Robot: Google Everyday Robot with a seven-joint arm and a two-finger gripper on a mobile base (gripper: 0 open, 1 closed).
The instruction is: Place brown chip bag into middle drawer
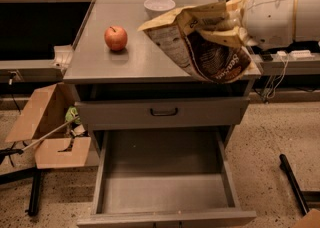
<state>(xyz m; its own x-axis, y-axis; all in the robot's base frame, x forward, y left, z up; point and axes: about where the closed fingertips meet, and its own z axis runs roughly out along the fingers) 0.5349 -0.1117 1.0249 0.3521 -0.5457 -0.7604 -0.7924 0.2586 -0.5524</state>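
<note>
The brown chip bag [207,47] is crumpled, dark brown with tan-yellow edges and a pale printed panel. It hangs tilted over the right front part of the cabinet top [95,64]. My gripper [235,28] is shut on the bag's upper right edge, its fingers mostly hidden by foil, with the white arm [282,14] coming in from the right. The middle drawer [165,192] is pulled out wide open below, with a bare grey floor. It lies below and to the left of the bag.
A red apple [115,38] sits on the cabinet top at left. A white bowl [159,7] stands at the back. A shut drawer with a black handle [164,112] is above the open one. A cardboard box [45,129] stands on the floor left; a black bar [295,182] lies right.
</note>
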